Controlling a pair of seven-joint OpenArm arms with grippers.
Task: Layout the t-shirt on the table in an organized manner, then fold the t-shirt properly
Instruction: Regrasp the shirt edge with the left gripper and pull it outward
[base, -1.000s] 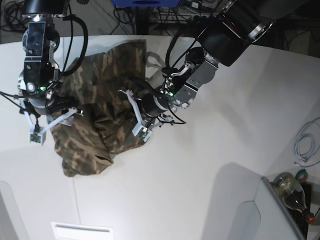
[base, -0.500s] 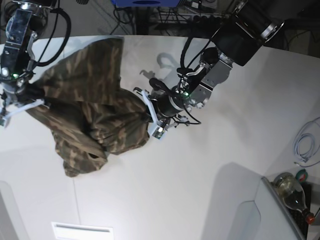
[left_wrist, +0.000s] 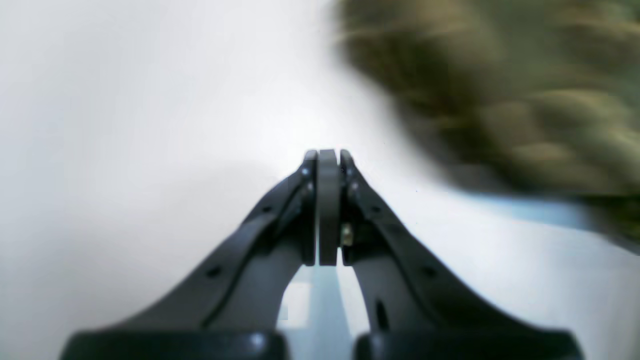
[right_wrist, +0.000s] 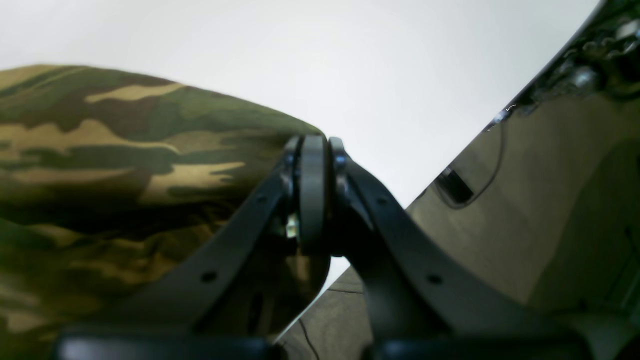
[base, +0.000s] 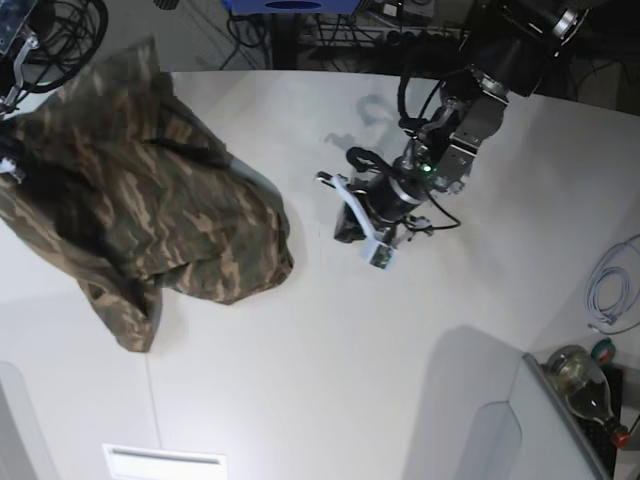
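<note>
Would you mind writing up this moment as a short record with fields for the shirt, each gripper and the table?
shirt: camouflage t-shirt, bunched, lifted at the base view's left edge, lower part draped on the table
right gripper: shut, shirt cloth right beside it
left gripper: shut, holding nothing, clear of the shirt
table: white tabletop, mostly bare
fold: not yet begun
</note>
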